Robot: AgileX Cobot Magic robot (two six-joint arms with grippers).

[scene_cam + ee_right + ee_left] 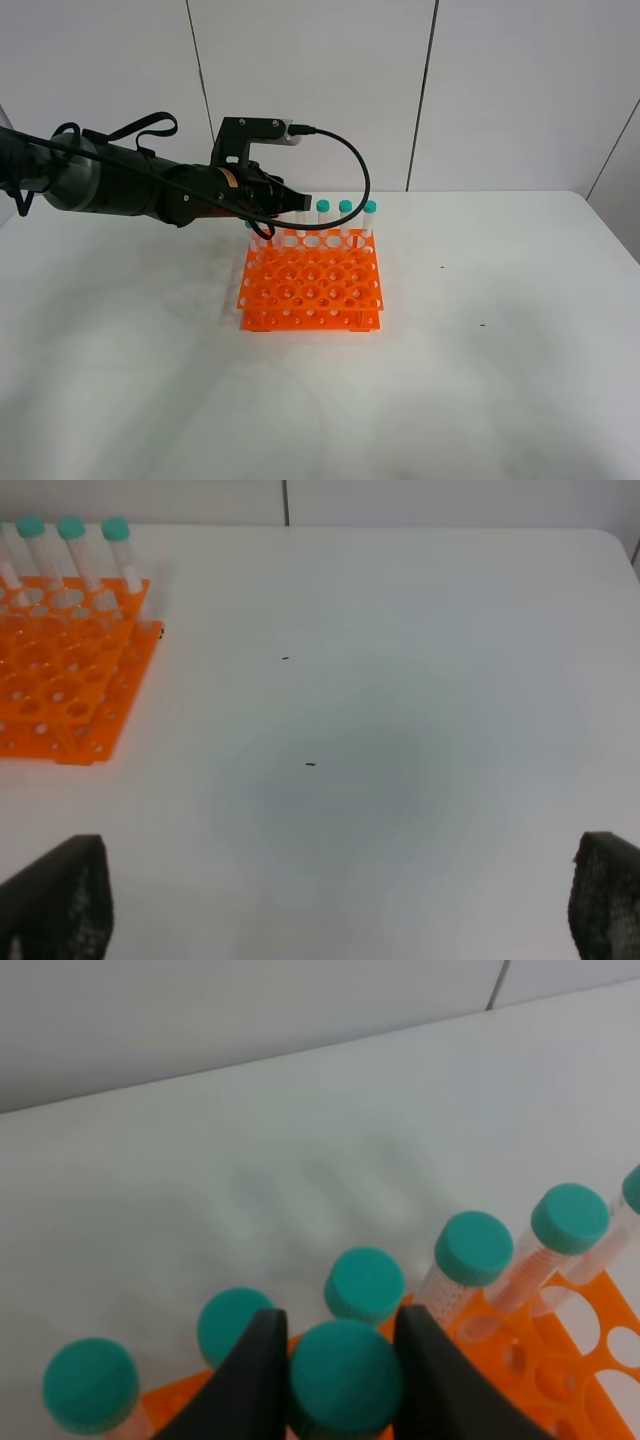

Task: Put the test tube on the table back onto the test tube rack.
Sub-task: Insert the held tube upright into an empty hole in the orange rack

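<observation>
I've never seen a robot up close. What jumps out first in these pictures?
The bright orange test tube rack in the middle of the white table catches the eye first, with a row of teal-capped tubes along its far edge. Next comes the black arm reaching in from the left, its left gripper shut on the cap of one test tube at the rack's far left corner.

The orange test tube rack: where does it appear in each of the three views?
Exterior high: the orange test tube rack stands mid-picture on the white table.
Left wrist: only orange pieces show, below the teal-capped tubes, beside the left hand.
Right wrist: one part, cut off by the frame edge.
Shared landmark: the teal-capped tubes in its back row.
</observation>
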